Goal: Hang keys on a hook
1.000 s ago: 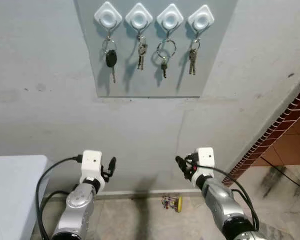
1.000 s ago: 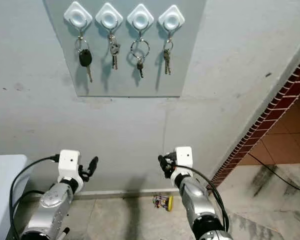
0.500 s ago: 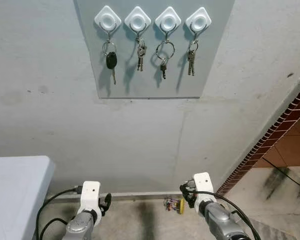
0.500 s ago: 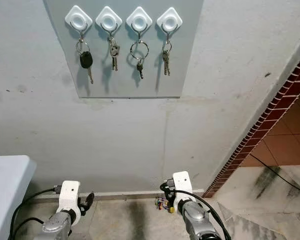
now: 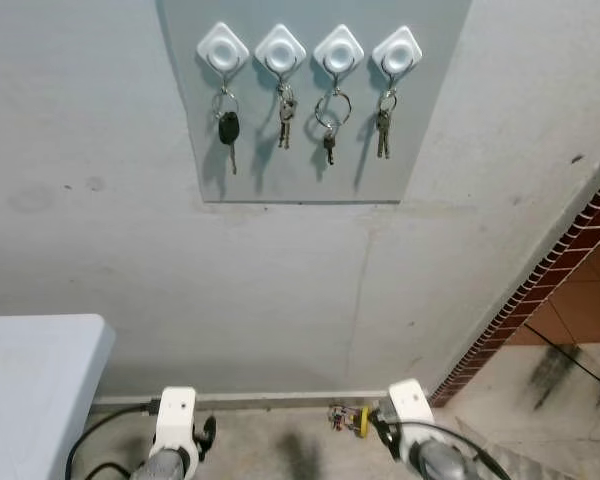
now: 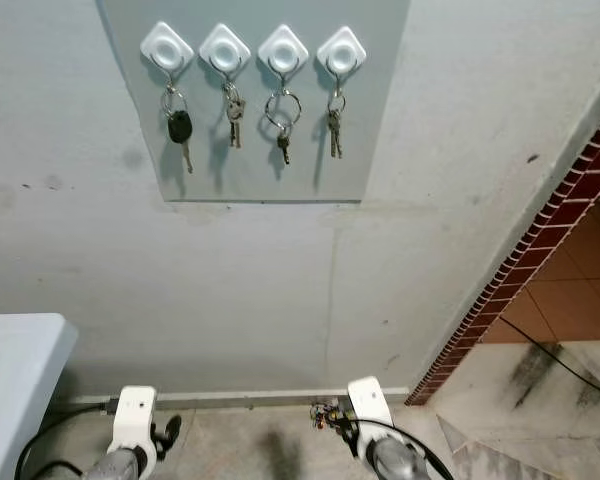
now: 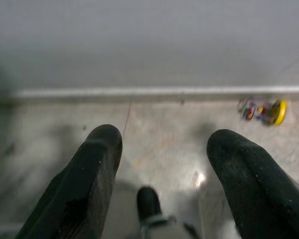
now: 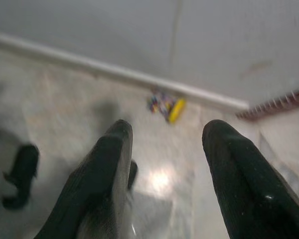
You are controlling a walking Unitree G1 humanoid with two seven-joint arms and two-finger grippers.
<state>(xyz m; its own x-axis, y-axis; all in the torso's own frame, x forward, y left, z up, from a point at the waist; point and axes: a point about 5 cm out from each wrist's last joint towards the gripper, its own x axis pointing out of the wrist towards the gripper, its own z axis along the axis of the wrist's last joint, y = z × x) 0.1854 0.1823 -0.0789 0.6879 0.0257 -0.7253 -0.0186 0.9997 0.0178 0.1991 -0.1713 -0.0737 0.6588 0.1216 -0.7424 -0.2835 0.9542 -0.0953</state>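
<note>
The left gripper (image 7: 162,174) is released and empty, high above the floor (image 7: 169,144). All four hooks (image 5: 310,48) already carry keys (image 5: 285,105). The right gripper (image 8: 169,169), also spread, is nearer the colourful bunch (image 8: 165,105) at the wall's foot.

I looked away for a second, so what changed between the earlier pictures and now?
Both arms dropped: the left pincer and right pincer went from raised before the wall to somewhat lower, still high above the floor, both open and empty. All four key sets stayed on their hooks; the small yellow item stayed on the floor.
</note>
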